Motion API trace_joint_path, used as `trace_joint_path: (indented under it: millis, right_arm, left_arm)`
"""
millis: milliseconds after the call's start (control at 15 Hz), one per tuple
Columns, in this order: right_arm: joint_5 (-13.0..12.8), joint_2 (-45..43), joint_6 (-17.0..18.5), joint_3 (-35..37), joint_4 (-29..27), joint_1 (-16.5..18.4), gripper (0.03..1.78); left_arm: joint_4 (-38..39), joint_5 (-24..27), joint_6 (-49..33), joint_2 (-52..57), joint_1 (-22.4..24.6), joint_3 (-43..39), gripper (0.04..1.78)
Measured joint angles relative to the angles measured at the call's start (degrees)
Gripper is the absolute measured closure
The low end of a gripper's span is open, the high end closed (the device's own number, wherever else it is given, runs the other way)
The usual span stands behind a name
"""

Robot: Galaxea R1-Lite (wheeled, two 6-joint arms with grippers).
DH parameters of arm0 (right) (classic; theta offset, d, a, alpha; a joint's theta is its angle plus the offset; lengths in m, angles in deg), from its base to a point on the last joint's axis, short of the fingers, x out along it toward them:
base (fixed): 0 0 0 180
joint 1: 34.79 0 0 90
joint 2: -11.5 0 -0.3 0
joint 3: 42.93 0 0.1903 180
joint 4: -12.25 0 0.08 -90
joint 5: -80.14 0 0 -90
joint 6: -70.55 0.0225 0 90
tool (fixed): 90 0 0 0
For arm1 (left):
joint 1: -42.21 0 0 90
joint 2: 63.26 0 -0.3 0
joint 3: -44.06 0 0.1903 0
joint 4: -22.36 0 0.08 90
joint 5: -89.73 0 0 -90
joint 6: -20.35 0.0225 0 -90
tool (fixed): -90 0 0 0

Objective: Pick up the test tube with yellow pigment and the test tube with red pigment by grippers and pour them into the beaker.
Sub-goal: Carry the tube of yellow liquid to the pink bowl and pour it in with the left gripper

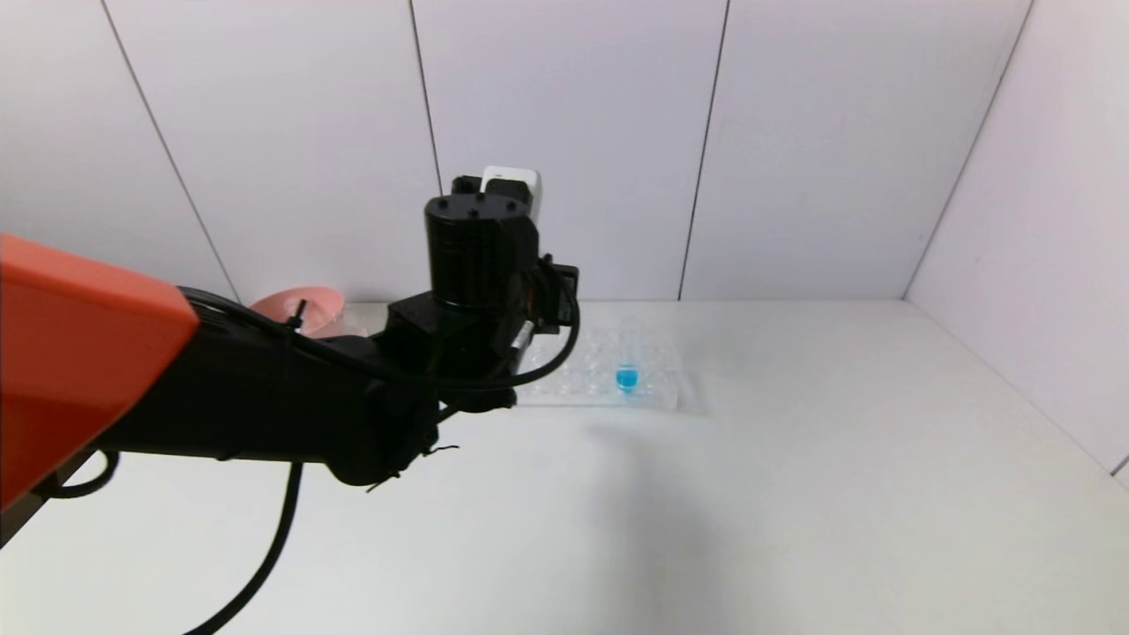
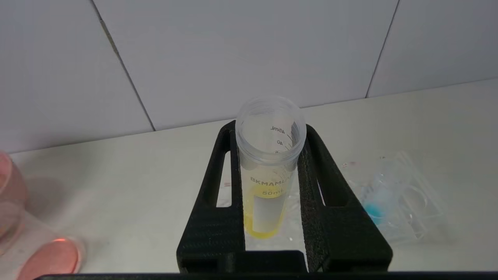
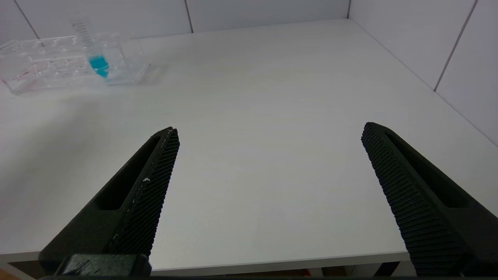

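Note:
My left gripper [image 2: 268,132] is shut on the test tube with yellow pigment [image 2: 268,175]. The clear tube is gripped on its upper body and stands about upright, open mouth up and yellow at its bottom. In the head view the left gripper [image 1: 547,295] is raised over the back left of the table, and its wrist hides the tube. A clear beaker [image 2: 50,254] with reddish colour inside sits beside the gripper at the frame's corner. The test tube with red pigment is out of view. My right gripper [image 3: 268,132] is open and empty over the table's front edge.
A clear rectangular tube rack [image 1: 609,370] holds a blue-tipped tube [image 1: 626,375] at the back middle; both also show in the right wrist view, the rack [image 3: 50,66] and the tube [image 3: 97,64]. A pink bowl [image 1: 295,307] stands at the back left. White walls close the back and right.

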Motion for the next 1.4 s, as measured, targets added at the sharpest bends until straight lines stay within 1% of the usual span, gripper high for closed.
trace_joint_path:
  millis: [133, 267, 333, 533, 733, 867, 1000, 1067, 1200, 1400]
  right_arm:
    - [0.0, 0.0, 0.0, 0.0, 0.0, 0.0, 0.10]
    - [0.0, 0.0, 0.0, 0.0, 0.0, 0.0, 0.10]
    - [0.0, 0.0, 0.0, 0.0, 0.0, 0.0, 0.10]
    - [0.0, 0.0, 0.0, 0.0, 0.0, 0.0, 0.10]
    - [0.0, 0.0, 0.0, 0.0, 0.0, 0.0, 0.10]
    - [0.0, 0.0, 0.0, 0.0, 0.0, 0.0, 0.10]
    - [0.0, 0.0, 0.0, 0.0, 0.0, 0.0, 0.10]
    - [0.0, 0.0, 0.0, 0.0, 0.0, 0.0, 0.10]
    - [0.0, 0.0, 0.0, 0.0, 0.0, 0.0, 0.10]
    - [0.0, 0.0, 0.0, 0.0, 0.0, 0.0, 0.10]
  left_arm:
    - [-0.4, 5.7, 0.6, 5.1, 4.4, -5.3, 1.40]
    - [-1.5, 12.4, 1.1, 10.8, 10.9, -10.8, 1.40]
    - [-2.4, 16.1, 1.2, 13.4, 14.6, -13.2, 1.40]
    - [-6.9, 29.5, 1.3, 20.8, 27.1, -17.9, 1.40]
    - [-12.2, 44.1, 2.1, 25.5, 41.3, -19.4, 1.40]
    - [-14.7, 53.7, 4.8, 26.5, 50.8, -19.0, 1.40]
    - [-19.0, 61.7, 8.7, 25.4, 57.7, -15.6, 1.40]
    - [-21.9, 63.8, 10.7, 24.3, 59.4, -13.0, 1.40]
    - [-28.3, 64.7, 15.4, 21.4, 61.4, -6.6, 1.40]
    - [-41.8, 64.9, 23.2, 16.8, 61.9, 4.9, 1.40]
